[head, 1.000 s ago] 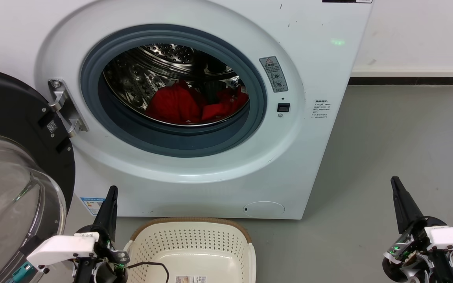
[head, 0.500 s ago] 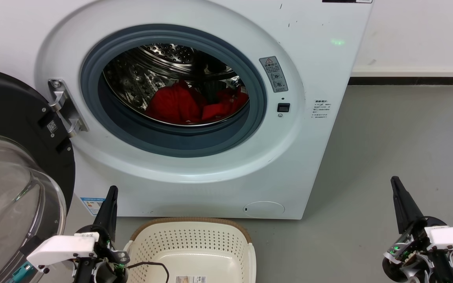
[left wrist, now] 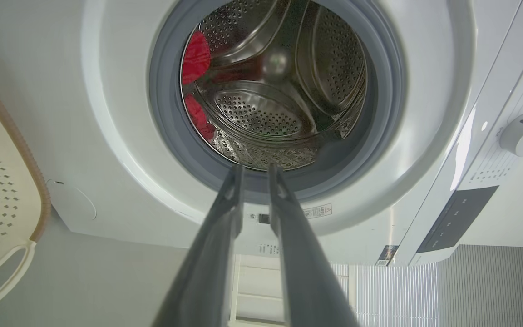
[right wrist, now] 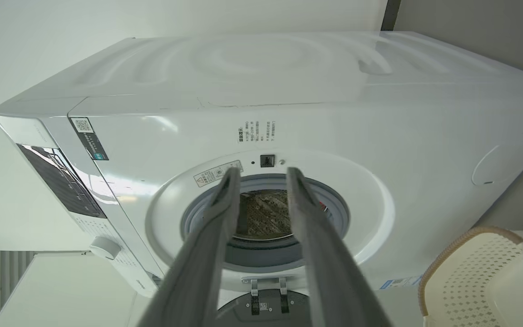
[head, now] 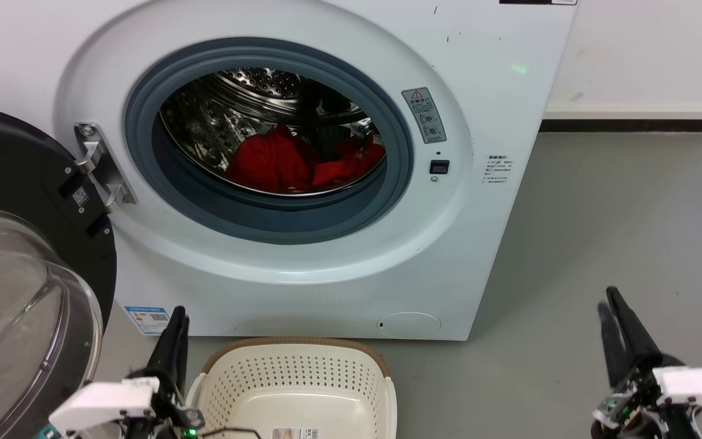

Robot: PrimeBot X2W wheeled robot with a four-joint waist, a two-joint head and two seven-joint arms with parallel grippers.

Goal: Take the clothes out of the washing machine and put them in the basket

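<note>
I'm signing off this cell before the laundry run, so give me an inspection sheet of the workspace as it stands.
Surface: grey floor, smooth.
Job's things: washing machine with door swung open to the robot's left; red clothes in the drum; basket on the floor before the machine, no clothes in it.
Clutter: a printed label inside the basket; nothing else seen.
Grippers: left pincer narrowly open, right pincer open, both low, holding nothing.
Cables: thin black lead beside the left wrist, over the basket's near part.
Surroundings: white wall with dark skirting, right of the machine.
</note>
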